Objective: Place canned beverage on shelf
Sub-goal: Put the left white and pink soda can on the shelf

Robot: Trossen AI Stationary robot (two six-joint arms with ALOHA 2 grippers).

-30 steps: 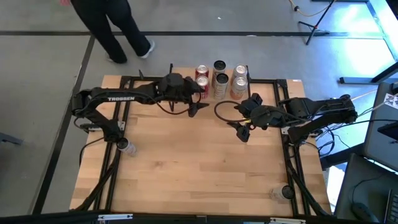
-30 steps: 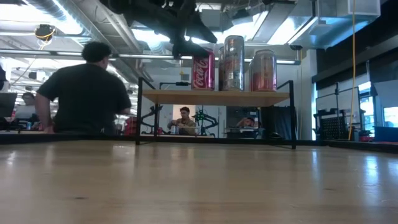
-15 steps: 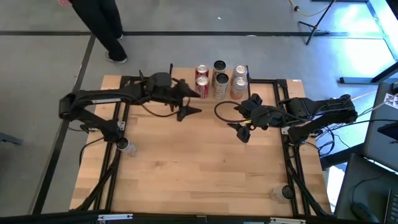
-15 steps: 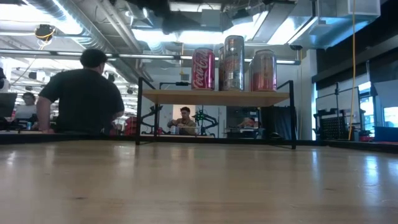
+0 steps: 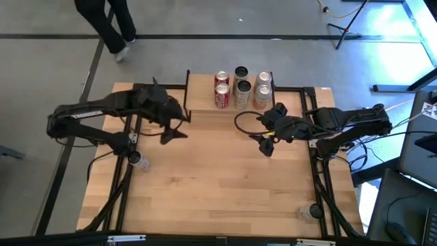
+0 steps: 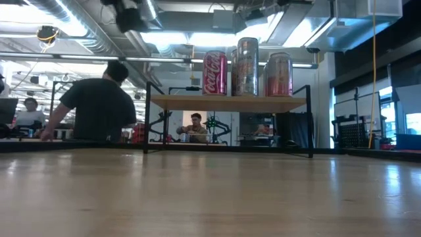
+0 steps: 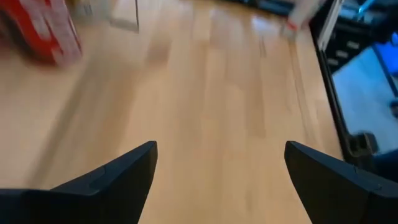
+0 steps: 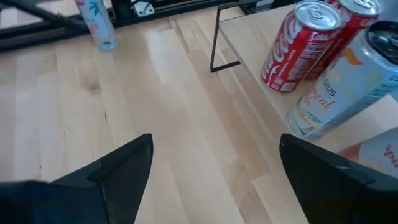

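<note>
wooden table (image 5: 205, 178) bare in front; cans (image 5: 240, 87) crowd shelf (image 5: 201, 92); left gripper (image 5: 174, 126), right gripper (image 5: 263, 140) released.

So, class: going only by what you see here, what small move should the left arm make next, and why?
Probably pull back and down to the can at the table's left. The left gripper is open and empty over bare table, and six cans already stand upright on the shelf. Loose cans are visible at the table's sides. The right gripper waits open.
</note>
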